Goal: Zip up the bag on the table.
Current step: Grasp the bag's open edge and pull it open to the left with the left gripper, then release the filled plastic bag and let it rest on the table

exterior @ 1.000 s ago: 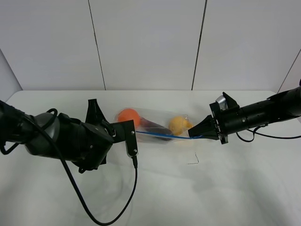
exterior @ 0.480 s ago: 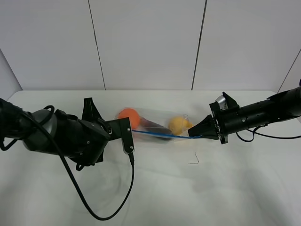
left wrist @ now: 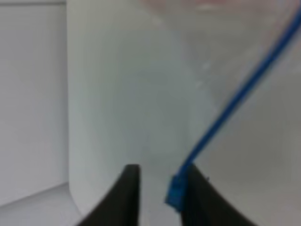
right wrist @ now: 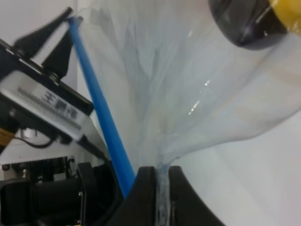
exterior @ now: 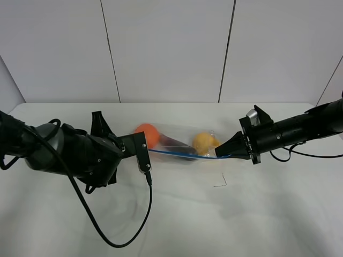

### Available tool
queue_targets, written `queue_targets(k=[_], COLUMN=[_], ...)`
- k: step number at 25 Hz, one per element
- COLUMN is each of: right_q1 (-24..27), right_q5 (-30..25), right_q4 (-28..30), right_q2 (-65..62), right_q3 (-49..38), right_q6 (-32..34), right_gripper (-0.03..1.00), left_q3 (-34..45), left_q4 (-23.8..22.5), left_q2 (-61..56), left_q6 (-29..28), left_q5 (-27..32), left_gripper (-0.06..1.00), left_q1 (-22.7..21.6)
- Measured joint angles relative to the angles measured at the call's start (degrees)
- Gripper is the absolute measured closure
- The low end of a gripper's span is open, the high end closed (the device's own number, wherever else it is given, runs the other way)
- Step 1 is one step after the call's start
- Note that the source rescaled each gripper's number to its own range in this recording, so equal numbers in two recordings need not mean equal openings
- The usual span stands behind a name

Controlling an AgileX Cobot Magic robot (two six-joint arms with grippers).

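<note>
The clear bag (exterior: 177, 138) lies across the middle of the white table (exterior: 182, 219), stretched between my two grippers. An orange item (exterior: 148, 133), a dark item (exterior: 181, 148) and a yellow item (exterior: 203, 142) show through it. Its blue zipper strip (exterior: 182, 155) runs along the near edge. My left gripper (exterior: 146, 155) is at the strip's left end. In the left wrist view the left gripper (left wrist: 162, 170) stands slightly open, and the strip's end (left wrist: 176, 193) rests against one finger (left wrist: 197, 197). My right gripper (exterior: 218, 155) (right wrist: 159, 173) is shut on the bag's right corner (right wrist: 162, 188).
A black cable (exterior: 120, 238) loops from the left arm over the table's front left. A small dark mark (exterior: 221, 182) lies on the table in front of the bag. White wall panels (exterior: 166, 48) rise behind the table's far edge.
The left gripper has drawn back to the left along the blue strip, and its jaws have parted. The right gripper has stayed put, still gripping the bag's corner.
</note>
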State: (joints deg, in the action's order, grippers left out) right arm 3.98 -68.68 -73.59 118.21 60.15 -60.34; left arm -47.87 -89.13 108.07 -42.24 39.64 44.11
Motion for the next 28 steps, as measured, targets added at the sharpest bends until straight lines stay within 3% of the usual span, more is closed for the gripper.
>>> queue_targets(k=[1,5,7,19,23,28], right_q1=[0.0,0.0,0.0,0.0,0.0,0.0], right_q5=[0.0,0.0,0.0,0.0,0.0,0.0], right_q4=[0.12,0.12,0.12,0.12,0.12,0.12], right_q2=[0.0,0.0,0.0,0.0,0.0,0.0], right_q3=[0.0,0.0,0.0,0.0,0.0,0.0], right_q6=[0.0,0.0,0.0,0.0,0.0,0.0], right_gripper=[0.97,0.97,0.97,0.97,0.97,0.97], left_q3=[0.0,0.0,0.0,0.0,-0.38,-2.79], left_q4=[0.0,0.0,0.0,-0.95,-0.85,-0.8], left_q2=[0.0,0.0,0.0,0.0,0.0,0.0], left_q6=[0.0,-0.07,-0.13,-0.19,-3.71,-7.66], left_q5=[0.0,0.12,0.25,3.38,5.73,9.27], left_gripper=[0.72,0.37,0.28,0.22,0.21,0.05], left_q1=[0.0,-0.12,-0.12,-0.12,-0.12,-0.12])
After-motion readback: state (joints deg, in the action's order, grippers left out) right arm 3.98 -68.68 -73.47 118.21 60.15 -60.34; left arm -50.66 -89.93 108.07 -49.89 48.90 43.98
